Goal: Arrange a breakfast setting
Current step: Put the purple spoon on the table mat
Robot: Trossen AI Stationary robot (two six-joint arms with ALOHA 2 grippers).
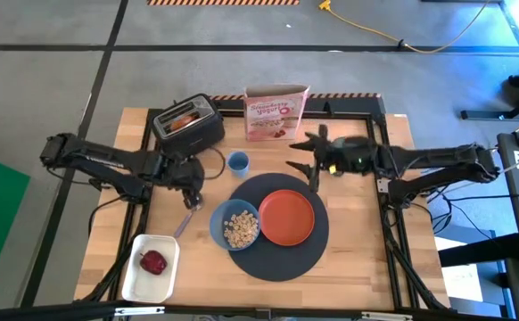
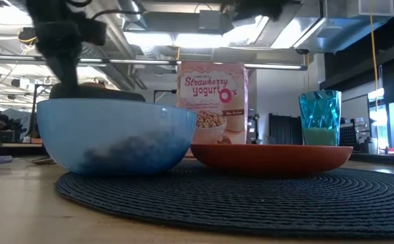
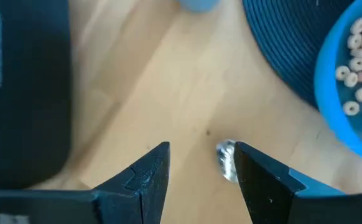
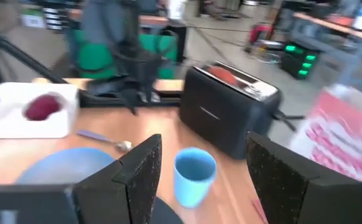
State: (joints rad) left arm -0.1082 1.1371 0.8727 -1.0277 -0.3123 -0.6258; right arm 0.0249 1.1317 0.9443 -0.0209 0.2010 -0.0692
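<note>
On the dark-grey mat (image 1: 277, 254): blue bowl (image 1: 235, 227) of cereal (image 1: 240, 229) touching empty orange plate (image 1: 286, 217). Beside it, white tray (image 1: 149, 267) with red apple (image 1: 153, 262); toaster (image 1: 188, 124) with toast (image 1: 183, 119). Left hand (image 3: 199, 168) parted, empty, over spoon (image 3: 226, 160); right hand (image 4: 199, 165) wide, empty, above desk (image 1: 349, 192).

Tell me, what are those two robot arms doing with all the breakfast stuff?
They are setting a breakfast place. The blue bowl of cereal and the orange plate already sit on the round dark mat. The left gripper hangs open right over the spoon lying on the wood beside the bowl. The right gripper is moving, open, near the cereal box. The apple sits in a white tray.
</note>
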